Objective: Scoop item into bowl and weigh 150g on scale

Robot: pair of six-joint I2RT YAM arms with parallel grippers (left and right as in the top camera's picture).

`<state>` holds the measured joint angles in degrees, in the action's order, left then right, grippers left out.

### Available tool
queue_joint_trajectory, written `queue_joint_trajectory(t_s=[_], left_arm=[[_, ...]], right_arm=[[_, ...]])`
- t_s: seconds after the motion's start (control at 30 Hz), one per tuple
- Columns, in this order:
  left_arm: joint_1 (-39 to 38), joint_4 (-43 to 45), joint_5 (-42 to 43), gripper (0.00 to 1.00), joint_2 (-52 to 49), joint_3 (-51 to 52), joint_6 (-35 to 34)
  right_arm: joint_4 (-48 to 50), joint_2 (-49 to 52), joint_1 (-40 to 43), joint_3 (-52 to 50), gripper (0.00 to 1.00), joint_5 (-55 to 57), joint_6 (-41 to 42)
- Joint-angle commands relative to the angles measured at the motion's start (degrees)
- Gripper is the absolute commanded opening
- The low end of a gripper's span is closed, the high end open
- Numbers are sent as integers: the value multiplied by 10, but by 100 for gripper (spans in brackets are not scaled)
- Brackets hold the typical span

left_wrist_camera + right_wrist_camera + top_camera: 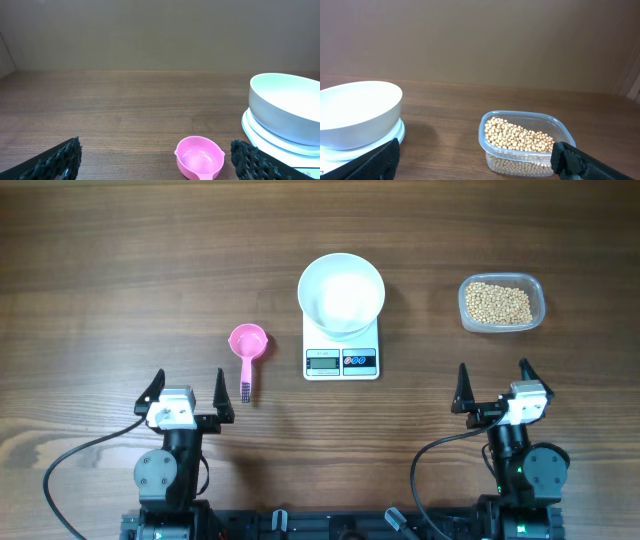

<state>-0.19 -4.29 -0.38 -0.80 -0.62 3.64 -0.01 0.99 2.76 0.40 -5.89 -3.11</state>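
Note:
The white bowl [341, 292] stands empty on the white scale [341, 360] at the table's middle; both also show in the left wrist view, bowl [285, 107] on scale [270, 137], and in the right wrist view as bowl [357, 112]. Beige beans [499, 303] fill a clear tub [537, 305] at the right; the beans [520, 135] lie ahead of my right gripper [475, 160]. A pink scoop [248, 345] lies left of the scale, scoop [199, 157] just ahead of my left gripper [155, 160]. The left gripper [186, 392] and right gripper [496, 388] are both open and hold nothing.
Wood-grain tabletop [120, 270] runs all round. Cables trail from both arm bases [165, 475] at the near edge. A plain wall rises behind the table in both wrist views.

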Motion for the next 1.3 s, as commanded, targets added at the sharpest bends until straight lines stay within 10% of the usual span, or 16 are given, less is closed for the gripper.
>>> queue_joint_trajectory(t_s=[0.0, 1.13, 1.27], left_arm=[[5, 0, -1, 100, 0, 3, 6], [5, 2, -2, 100, 0, 3, 7], [3, 150, 61, 100, 0, 3, 44]], right_arm=[[2, -2, -3, -1, 100, 10, 1], [2, -2, -3, -1, 100, 10, 2], [2, -2, -3, -1, 100, 10, 2]])
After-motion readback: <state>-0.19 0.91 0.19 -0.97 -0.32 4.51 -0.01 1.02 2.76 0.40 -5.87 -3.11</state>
